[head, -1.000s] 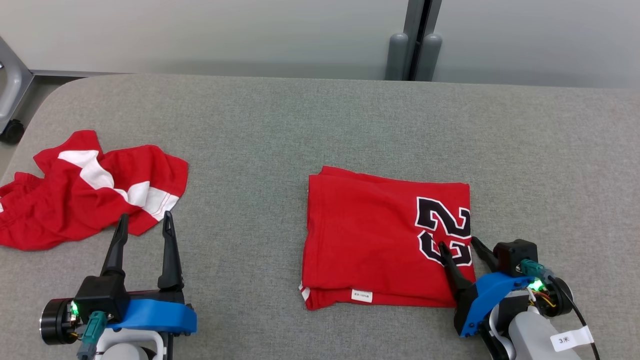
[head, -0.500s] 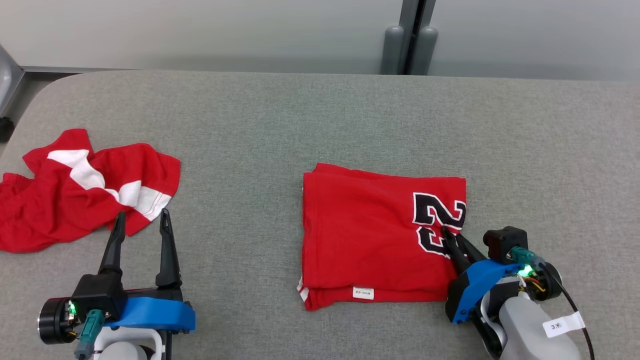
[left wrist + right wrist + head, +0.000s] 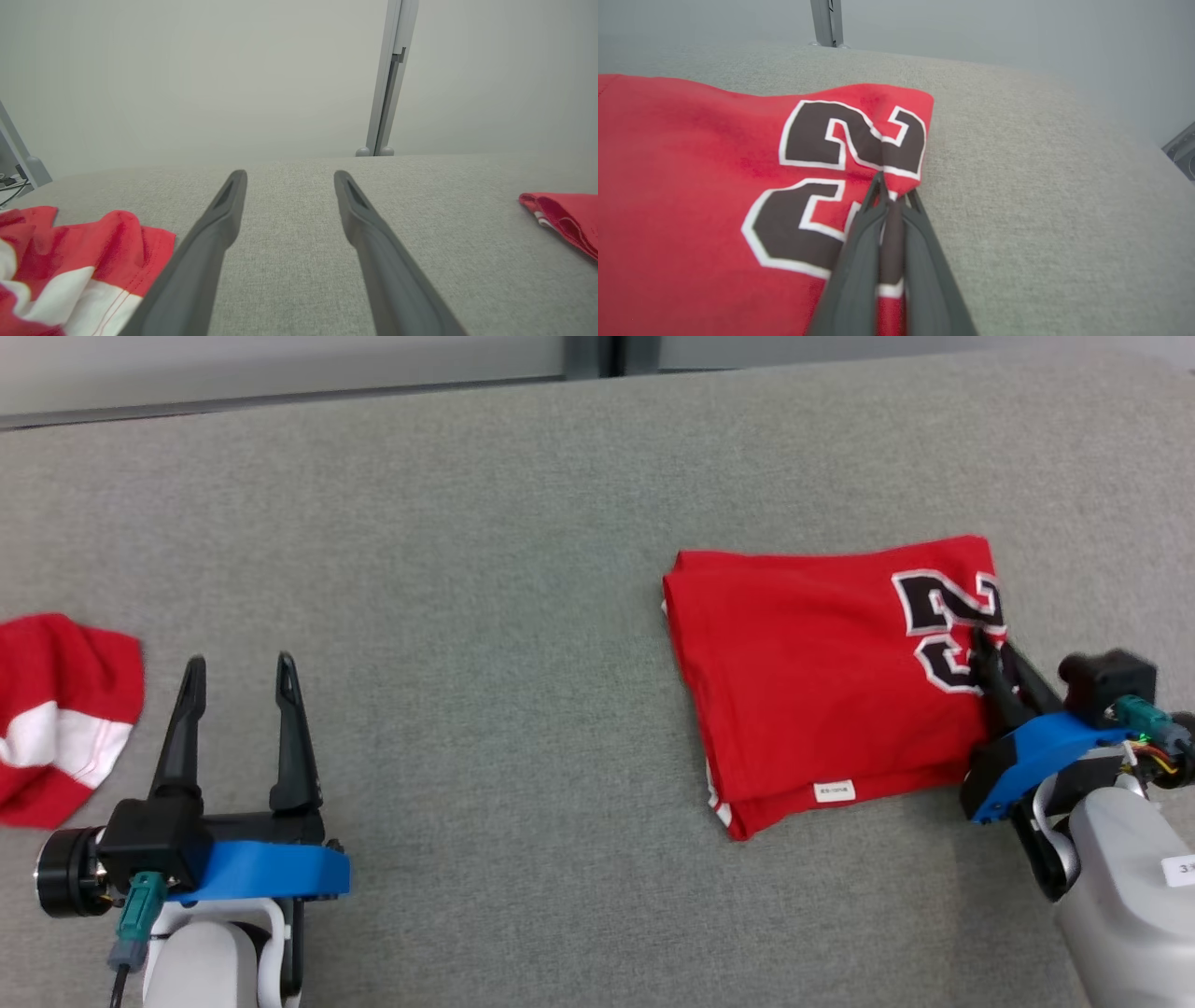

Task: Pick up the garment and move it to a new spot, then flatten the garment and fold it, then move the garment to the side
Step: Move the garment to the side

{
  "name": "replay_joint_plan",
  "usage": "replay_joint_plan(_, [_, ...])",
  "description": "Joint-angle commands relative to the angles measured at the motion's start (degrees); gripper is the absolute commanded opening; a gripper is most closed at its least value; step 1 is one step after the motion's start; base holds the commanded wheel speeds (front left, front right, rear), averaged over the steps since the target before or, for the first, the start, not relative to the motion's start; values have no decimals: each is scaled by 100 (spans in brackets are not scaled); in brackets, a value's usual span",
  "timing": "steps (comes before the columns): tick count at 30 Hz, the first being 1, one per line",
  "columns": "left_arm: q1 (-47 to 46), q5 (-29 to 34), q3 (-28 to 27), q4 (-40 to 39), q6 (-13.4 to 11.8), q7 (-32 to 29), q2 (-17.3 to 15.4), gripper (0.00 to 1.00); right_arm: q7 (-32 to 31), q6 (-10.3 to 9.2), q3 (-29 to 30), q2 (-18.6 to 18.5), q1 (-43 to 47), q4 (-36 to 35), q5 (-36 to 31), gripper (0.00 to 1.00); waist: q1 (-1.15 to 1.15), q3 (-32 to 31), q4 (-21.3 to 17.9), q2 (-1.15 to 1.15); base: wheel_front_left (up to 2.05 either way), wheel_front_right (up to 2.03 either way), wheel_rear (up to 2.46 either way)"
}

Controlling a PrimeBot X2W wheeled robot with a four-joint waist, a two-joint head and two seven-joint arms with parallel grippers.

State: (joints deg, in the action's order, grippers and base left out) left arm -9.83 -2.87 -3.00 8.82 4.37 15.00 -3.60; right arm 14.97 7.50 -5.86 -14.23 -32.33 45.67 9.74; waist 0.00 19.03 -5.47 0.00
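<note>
The folded red garment [image 3: 822, 672] with a black number outlined in white lies on the grey table [image 3: 485, 569] at the right. My right gripper [image 3: 991, 644] is shut on its right edge, pinching the cloth by the number. In the right wrist view the fingers [image 3: 864, 233] clamp a fold of the garment [image 3: 691, 186] at its edge. My left gripper [image 3: 238, 667] stands open at the lower left with nothing between its fingers. In the left wrist view the left gripper [image 3: 286, 176] points across bare table, and the garment's corner [image 3: 565, 217] shows at the far right.
A second, crumpled red and white cloth [image 3: 56, 719] lies at the table's left edge, just left of the left gripper; it shows in the left wrist view too [image 3: 70, 275]. A pale wall with a grey post [image 3: 390, 79] stands behind the table.
My right gripper closed on the garment's right edge. The head camera has shifted, so the garment now sits further right and higher and the crumpled cloth is mostly off the left. The left gripper stays open.
</note>
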Motion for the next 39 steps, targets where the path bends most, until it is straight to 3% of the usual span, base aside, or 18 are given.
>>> replay_joint_plan(1, [-113, 47, -15, -45, 3, 25, -62, 100, 27, -1, 65, -84, -122, -98, 27, 0, 0, 79, -68, 0, 0, 0, 0])
replay_joint_plan(8, [-454, 120, -28, -160, 30, 25, -204, 100, 28, -1, 261, -217, -234, -564, 25, 0, 0, 453, -304, 0, 0, 0, 0])
replay_joint_plan(17, [-542, 130, 102, -240, 50, 25, -176, 100, -14, -1, 106, -514, -870, -548, -72, 0, 0, 633, -166, 0, 0, 0, 0])
replay_joint_plan(28, [-724, 110, 203, -311, 32, 25, -115, 100, -348, -1, 482, -1471, -2165, 227, -206, 0, 0, 1034, 192, 0, 0, 0, 0])
replay_joint_plan(39, [-805, 96, 174, -354, -5, 25, -93, 100, -318, -1, 923, -1970, -2882, 1123, -547, 0, 0, 1214, 285, 0, 0, 0, 0])
